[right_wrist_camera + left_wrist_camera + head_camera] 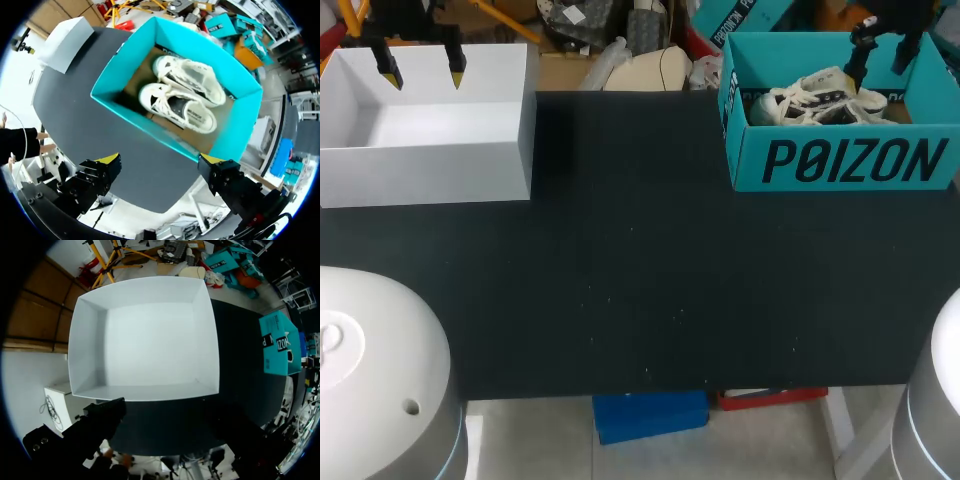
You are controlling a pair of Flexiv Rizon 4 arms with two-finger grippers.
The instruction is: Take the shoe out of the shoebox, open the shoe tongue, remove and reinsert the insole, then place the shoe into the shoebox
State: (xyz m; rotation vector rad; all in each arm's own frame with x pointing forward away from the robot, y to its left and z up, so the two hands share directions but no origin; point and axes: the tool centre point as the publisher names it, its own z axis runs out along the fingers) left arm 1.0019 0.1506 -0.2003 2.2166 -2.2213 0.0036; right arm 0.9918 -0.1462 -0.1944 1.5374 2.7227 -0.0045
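A teal shoebox (850, 160) stands open at the table's far right, with two white lace-up shoes (820, 100) lying side by side inside. My right gripper (882, 55) hangs above the box, open and holding nothing. In the right wrist view the shoes (175, 102) lie ahead of the open gripper (160, 160), inside the teal shoebox (235, 130). My left gripper (422, 72) is open and empty above a white box (430, 170) at the far left. In the left wrist view this gripper (165, 415) looks straight down into the white box (145, 335), which holds nothing.
The black table top (640, 270) stretches between the two boxes. The white bases of my arms (370, 380) fill the near corners. The white box (65, 42) shows to the left of the shoebox in the right wrist view, and the teal shoebox (277, 342) off to the side in the left wrist view.
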